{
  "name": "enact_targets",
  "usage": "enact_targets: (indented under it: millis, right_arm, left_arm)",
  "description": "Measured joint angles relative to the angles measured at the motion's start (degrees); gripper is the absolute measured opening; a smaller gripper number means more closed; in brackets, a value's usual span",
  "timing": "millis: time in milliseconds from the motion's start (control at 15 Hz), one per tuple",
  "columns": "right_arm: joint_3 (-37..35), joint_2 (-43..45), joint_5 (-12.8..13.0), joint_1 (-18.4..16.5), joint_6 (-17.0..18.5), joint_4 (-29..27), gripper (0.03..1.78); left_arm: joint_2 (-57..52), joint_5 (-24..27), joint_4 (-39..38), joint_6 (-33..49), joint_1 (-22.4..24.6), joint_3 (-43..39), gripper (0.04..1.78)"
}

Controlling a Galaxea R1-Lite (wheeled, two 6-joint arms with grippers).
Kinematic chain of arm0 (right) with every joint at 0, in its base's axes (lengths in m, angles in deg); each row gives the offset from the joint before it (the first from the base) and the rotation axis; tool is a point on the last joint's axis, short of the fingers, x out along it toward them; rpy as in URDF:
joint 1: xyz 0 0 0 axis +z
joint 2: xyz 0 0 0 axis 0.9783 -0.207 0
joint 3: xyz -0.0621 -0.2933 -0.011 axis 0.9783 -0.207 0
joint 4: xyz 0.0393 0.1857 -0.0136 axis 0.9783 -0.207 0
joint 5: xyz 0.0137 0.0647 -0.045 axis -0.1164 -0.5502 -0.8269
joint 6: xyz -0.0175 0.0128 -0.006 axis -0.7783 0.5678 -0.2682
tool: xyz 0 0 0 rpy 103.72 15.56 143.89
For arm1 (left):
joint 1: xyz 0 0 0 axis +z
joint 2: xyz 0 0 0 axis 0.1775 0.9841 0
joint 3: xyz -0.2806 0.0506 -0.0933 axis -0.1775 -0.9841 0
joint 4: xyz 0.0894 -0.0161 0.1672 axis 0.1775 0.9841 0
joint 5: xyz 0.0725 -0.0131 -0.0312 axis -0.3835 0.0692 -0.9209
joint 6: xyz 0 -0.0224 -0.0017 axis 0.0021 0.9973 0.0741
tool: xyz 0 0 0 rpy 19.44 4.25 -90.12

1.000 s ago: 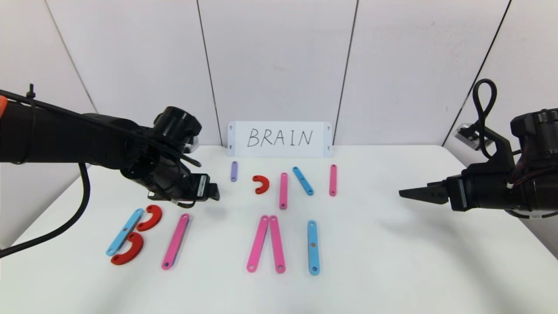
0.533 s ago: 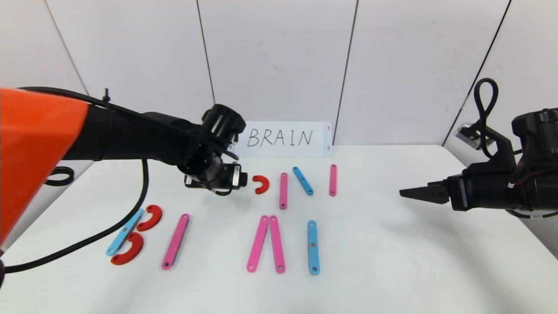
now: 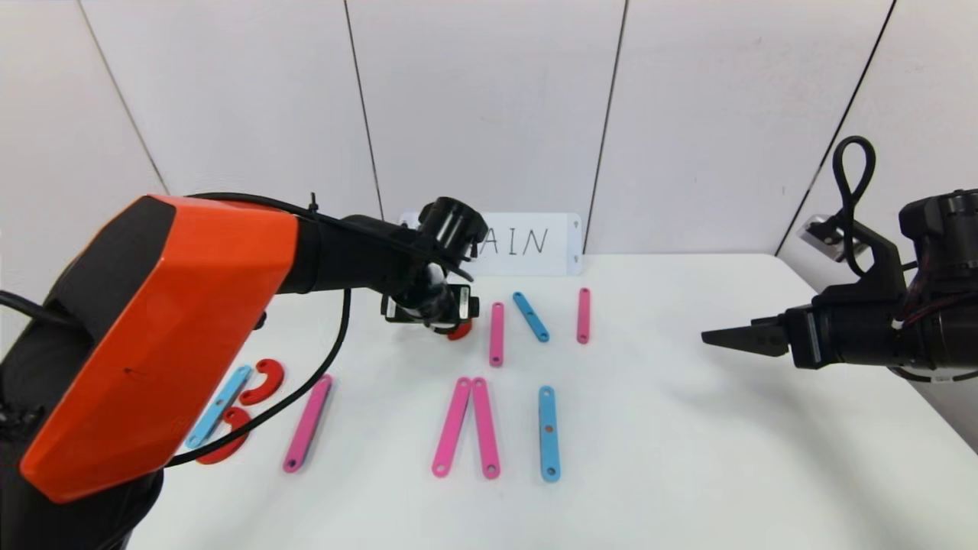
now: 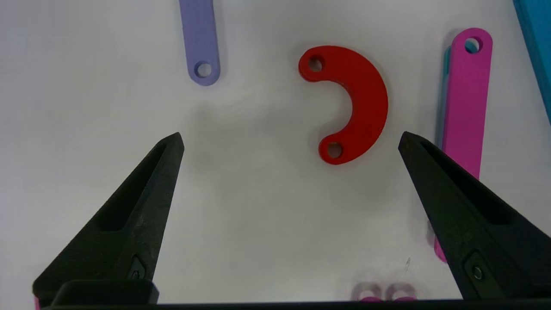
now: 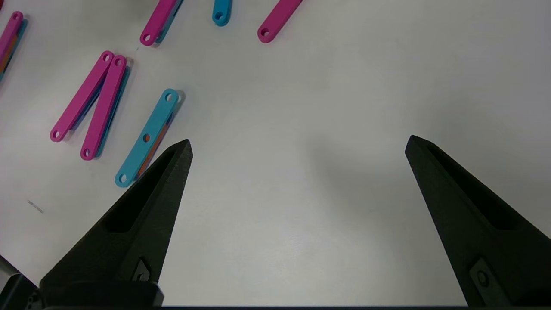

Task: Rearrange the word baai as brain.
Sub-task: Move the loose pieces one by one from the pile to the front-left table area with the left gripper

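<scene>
Left gripper fingers spread above red arc, which lies partly between.

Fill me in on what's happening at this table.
The left pincer hangs open above a red arc in the back row of plastic pieces, next to a purple strip, holding nothing. The right pincer waits open over bare table on the right. A BRAIN card stands at the back.

White table bears strips (pink, blue); red arcs.
</scene>
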Motion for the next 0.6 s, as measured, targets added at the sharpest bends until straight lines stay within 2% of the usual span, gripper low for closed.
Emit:
enact_targets:
  millis: [600]
  right_arm:
    - [-0.3, 0.1, -0.2, 0.0, 0.0, 0.0, 1.74]
  left_arm:
    - [5.5, -1.6, -6.6, 6.1, -0.7, 2.1, 1.75]
